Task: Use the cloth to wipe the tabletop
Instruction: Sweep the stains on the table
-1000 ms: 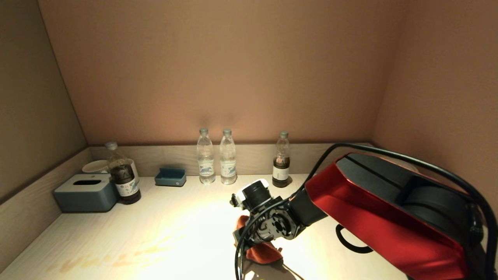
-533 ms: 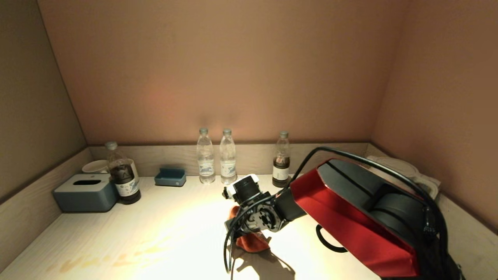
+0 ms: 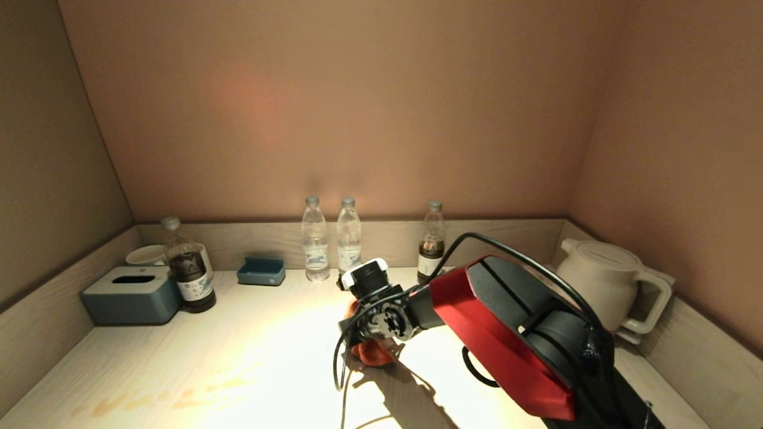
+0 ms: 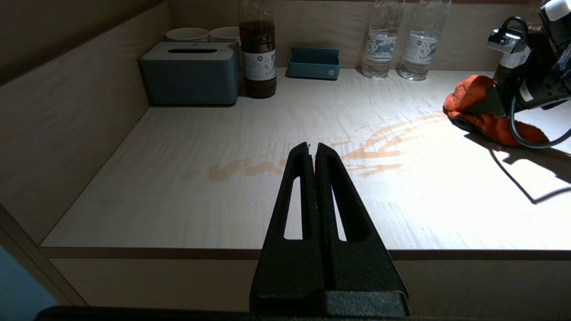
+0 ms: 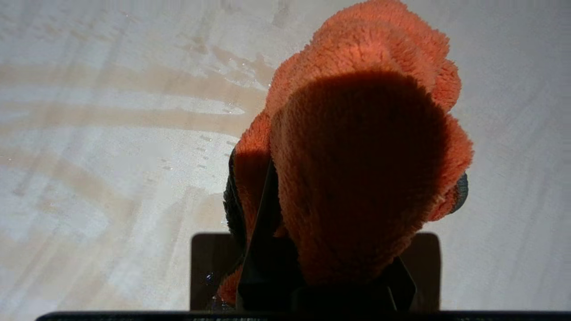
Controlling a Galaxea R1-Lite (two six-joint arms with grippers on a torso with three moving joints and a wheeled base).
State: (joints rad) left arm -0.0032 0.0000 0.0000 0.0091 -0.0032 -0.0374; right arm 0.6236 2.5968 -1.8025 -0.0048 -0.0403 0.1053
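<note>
Right gripper (image 3: 372, 345) clamped on the cloth (image 3: 371, 351), apparently touching the tabletop (image 3: 238, 357); forward strokes risk toppling the bottles (image 3: 331, 244).

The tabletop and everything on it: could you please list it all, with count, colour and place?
tabletop: one, pale wood grain, brownish smears at front left
cloth: one, orange-red, centre, on the surface
water bottles: two, clear, back centre
dark-drink bottles: two, back left and back centre-right
tissue box: one, blue-grey, back left
small tray: one, blue, back
cups: two, white, back left corner
kettle: one, cream, back right
right gripper: jaws shut on cloth
left gripper: jaws shut, at front edge
</note>
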